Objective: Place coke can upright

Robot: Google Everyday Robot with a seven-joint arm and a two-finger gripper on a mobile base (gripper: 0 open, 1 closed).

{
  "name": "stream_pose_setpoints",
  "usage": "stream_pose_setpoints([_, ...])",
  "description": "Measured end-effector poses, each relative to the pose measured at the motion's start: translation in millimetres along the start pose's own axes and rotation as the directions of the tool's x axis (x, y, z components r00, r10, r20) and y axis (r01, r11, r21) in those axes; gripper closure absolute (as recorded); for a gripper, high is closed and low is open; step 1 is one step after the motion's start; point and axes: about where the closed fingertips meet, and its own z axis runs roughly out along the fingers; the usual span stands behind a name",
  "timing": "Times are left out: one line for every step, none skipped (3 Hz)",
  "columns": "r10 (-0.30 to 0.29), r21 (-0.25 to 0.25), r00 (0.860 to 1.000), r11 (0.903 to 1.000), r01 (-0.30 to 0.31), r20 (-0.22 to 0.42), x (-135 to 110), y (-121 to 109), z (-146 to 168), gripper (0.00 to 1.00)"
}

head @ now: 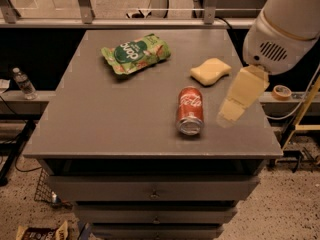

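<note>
On the grey table top (pixel 100 119) in front of me, toward its front right part, the coke can (pixel 190 110) lies on its side. It is red with white script facing up. Its length runs from back to front, and one silver end faces the front edge, which it sits near without reaching. To the right of the can, the tan gripper (pixel 232 109) hangs over the right side of the table, angled down and to the left. It is close to the can but not touching it, and it holds nothing. From this side-on view I cannot tell whether the gripper is spread or closed. It hangs from the white rounded arm housing (pixel 282 34), which has a small vent grille and fills the upper right corner. Behind the can and slightly to the right, near it but apart, lies a yellow sponge (pixel 210 71). A green snack bag (pixel 135 53) lies flat toward the back left, well apart from the can. Below the table top I see grey drawers (pixel 150 189) with small knobs. Off to the left, a clear water bottle (pixel 23 83) stands upright on a ledge. Off to the right, beyond the table edge, a roll of tape (pixel 282 92) lies flat on another ledge.
</note>
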Motion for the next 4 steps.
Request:
stream_pose_setpoints([0.091, 0.007, 0.996, 0.9958, -0.091, 0.008, -2.1, -0.8, -0.8, 0.00])
stream_pose_setpoints([0.091, 0.007, 0.996, 0.9958, -0.091, 0.008, -2.2, -0.8, -0.8, 0.00])
stream_pose_setpoints([0.205, -0.067, 0.979, 0.9769, -0.203, 0.023, -13.7, -16.6, 9.7, 0.00])
stream_pose_setpoints([0.389, -0.185, 0.921, 0.9052, -0.382, 0.003, -32.3, -40.2, 37.3, 0.00])
